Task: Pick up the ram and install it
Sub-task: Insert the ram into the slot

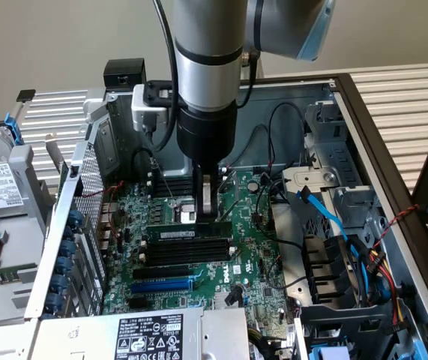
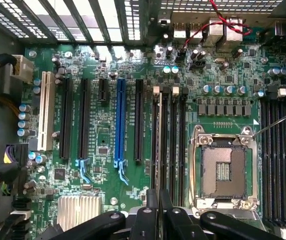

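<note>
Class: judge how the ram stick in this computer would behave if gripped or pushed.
Probably stiff: the ram looks like a straight, flat board. Likely light, being so thin. Probably fragile under a sideways push, for the same reason.

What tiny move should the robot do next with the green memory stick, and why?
Probably a gentle move straight down. The ram is still held up above the motherboard, not yet in a slot, and the gripper holds it near its end toward the exterior view's right, so lowering it might bring it closer to a slot.
</note>
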Controlling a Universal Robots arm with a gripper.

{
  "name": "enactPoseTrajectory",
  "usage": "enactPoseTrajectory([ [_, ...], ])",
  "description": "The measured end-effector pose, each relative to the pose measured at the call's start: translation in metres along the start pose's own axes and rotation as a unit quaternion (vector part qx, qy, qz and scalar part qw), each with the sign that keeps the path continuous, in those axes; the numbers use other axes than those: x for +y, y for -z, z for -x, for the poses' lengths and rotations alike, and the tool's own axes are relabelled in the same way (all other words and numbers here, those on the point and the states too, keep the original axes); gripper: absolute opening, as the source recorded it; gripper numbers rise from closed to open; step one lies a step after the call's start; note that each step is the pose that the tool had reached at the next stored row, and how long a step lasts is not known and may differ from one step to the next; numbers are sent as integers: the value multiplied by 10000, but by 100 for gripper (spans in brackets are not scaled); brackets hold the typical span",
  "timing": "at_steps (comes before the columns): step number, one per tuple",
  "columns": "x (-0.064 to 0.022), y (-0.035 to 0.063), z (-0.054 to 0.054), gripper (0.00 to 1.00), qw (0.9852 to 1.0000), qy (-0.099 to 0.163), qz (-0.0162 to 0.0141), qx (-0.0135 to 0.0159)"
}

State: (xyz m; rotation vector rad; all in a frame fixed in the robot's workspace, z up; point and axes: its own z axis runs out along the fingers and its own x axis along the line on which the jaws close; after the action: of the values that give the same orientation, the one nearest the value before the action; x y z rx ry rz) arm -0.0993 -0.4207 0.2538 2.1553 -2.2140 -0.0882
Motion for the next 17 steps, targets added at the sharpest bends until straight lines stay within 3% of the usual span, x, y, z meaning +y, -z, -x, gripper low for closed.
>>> enactPoseTrajectory([
  [7,3,-119,-2,14,10000,-6,0,-3],
  [17,12,-142,-2,14,10000,-6,4,-3],
])
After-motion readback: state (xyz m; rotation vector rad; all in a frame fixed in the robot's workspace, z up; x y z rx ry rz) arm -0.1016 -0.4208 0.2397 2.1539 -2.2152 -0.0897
